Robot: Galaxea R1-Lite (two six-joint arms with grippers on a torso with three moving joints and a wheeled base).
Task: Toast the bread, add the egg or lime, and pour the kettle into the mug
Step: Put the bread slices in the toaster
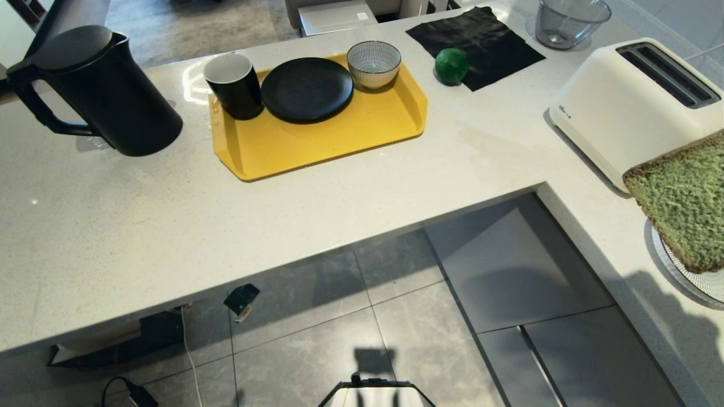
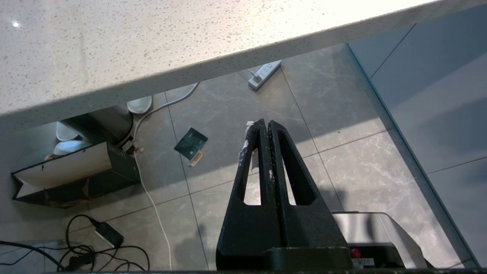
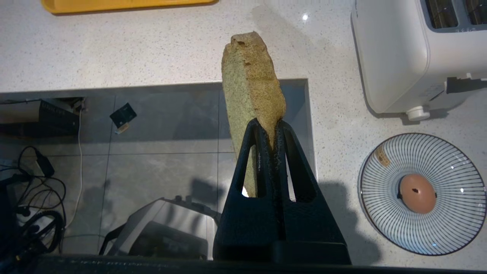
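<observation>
Inspecting, largest item first:
Counter: pale speckled L-shaped worktop [image 1: 169, 226] running across the head view and down its right side, with grey floor tiles [image 1: 407, 316] in the inner corner.
Toaster: white two-slot toaster [image 1: 622, 107] on the right leg of the counter, slots facing up and nothing seen in them.
Tray: yellow tray [image 1: 339, 138] near the middle of the counter, carrying the mug, a black plate [image 1: 306, 89] and a striped bowl [image 1: 373, 64].
Kettle: the kettle [image 1: 107, 90] stands upright at the far left of the counter, lid on, handle to the left, apart from the tray.
Cloth: black cloth [image 1: 481, 39] lying flat beyond the tray, a clear glass bowl [image 1: 571, 21] behind it.
Bread: the bread [image 3: 251, 87] is off the counter, pinched at its lower edge and held on edge beside the toaster; in the head view it overlaps the striped plate.
Striped plate: blue-and-white striped plate [image 3: 422, 192] on the counter in front of the toaster.
Mug: the mug [image 1: 233, 85] stands upright on the tray's left end, just beside the black plate.
Lime: the lime [image 1: 451, 66] rests at the near edge of the black cloth, right of the tray.
Egg: the egg [image 3: 417, 193] lies at the centre of the striped plate, dark spot upward.
Right gripper: the right gripper [image 3: 269, 125] has its fingers pinched on the bread.
Left gripper: the left gripper [image 2: 265, 125] hangs over the floor below the counter edge, fingers pressed together, holding nothing.
</observation>
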